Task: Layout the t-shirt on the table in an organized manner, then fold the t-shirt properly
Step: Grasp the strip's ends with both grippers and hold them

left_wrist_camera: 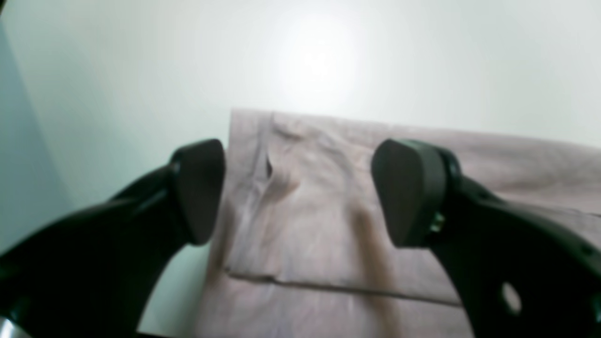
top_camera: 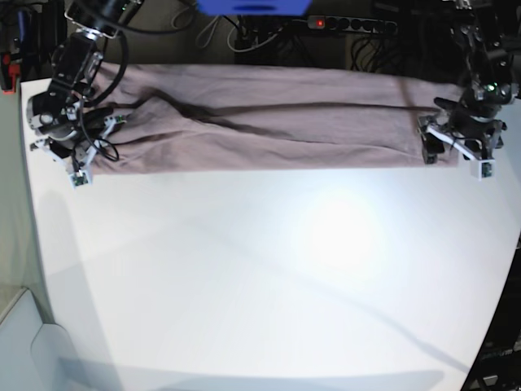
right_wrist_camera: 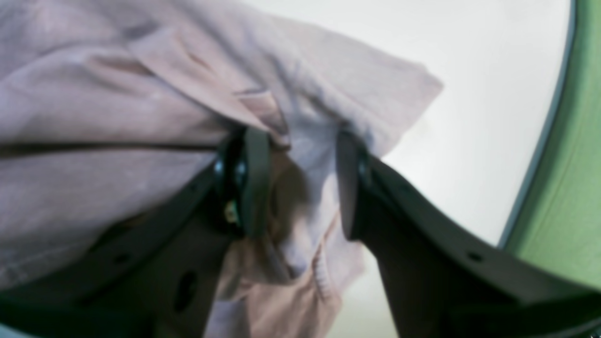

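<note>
Mauve t-shirt (top_camera: 269,118) lies as a long folded band along the table's (top_camera: 260,277) far edge, right hand (right_wrist_camera: 300,188) part open over one end, left hand (left_wrist_camera: 300,192) released over the other, apparently for another fold.

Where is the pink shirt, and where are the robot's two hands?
Dusty pink cotton t-shirt (top_camera: 269,126), base view, middle of the fabric.
Left hand (left_wrist_camera: 300,192), left wrist view, between its fingertips.
Right hand (right_wrist_camera: 300,183), right wrist view, between its fingertips.
</note>
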`<state>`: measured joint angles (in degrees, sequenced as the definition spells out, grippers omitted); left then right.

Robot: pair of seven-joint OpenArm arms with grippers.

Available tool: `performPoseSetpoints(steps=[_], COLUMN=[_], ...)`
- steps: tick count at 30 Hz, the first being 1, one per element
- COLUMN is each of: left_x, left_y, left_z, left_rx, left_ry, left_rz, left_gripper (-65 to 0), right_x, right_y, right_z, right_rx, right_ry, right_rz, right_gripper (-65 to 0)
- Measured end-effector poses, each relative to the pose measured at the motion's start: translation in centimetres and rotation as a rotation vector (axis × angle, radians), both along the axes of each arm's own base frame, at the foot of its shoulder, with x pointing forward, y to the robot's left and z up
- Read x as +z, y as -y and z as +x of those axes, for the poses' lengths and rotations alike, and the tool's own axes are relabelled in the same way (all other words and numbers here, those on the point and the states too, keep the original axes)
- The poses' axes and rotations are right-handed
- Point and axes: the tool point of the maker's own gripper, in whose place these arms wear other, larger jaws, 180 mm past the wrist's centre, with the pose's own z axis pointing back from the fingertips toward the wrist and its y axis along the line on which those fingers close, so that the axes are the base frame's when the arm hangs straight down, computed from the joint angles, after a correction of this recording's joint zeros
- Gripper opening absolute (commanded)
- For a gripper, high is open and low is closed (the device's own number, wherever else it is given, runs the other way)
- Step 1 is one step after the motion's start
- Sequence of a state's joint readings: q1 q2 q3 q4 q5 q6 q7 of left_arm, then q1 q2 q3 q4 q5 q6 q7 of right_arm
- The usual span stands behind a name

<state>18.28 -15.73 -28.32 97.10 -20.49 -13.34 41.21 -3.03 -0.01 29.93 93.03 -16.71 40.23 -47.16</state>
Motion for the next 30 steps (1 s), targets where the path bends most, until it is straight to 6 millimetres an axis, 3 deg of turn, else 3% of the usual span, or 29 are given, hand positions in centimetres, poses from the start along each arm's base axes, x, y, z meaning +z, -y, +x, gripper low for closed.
performPoseSetpoints(steps=[4, 8, 14, 30], left_x=[-1.6, -2.9, -3.6, -5.7], left_y=[-0.4, -0.8, -4.1, -3.1], left_z=[-1.9, -2.4, -4.1, -3.9], left_rx=[0.008, 0.028, 0.126, 0.107], left_ry=[-0.067, -0.099, -0.129, -0.144], left_rz=[0.003, -0.016, -0.001, -0.039], left_gripper=[-14.2, -14.2, -14.2, -14.7], right_x=[0.0, 0.0, 0.0, 0.0], right_y=[0.0, 0.0, 0.0, -0.1], right_z=[0.0, 0.0, 0.0, 0.0], right_rx=[0.000, 0.000, 0.000, 0.002], right_ry=[0.000, 0.000, 0.000, 0.001], right_rz=[0.000, 0.000, 0.001, 0.002], right_gripper=[-40.7, -40.7, -40.7, -40.7])
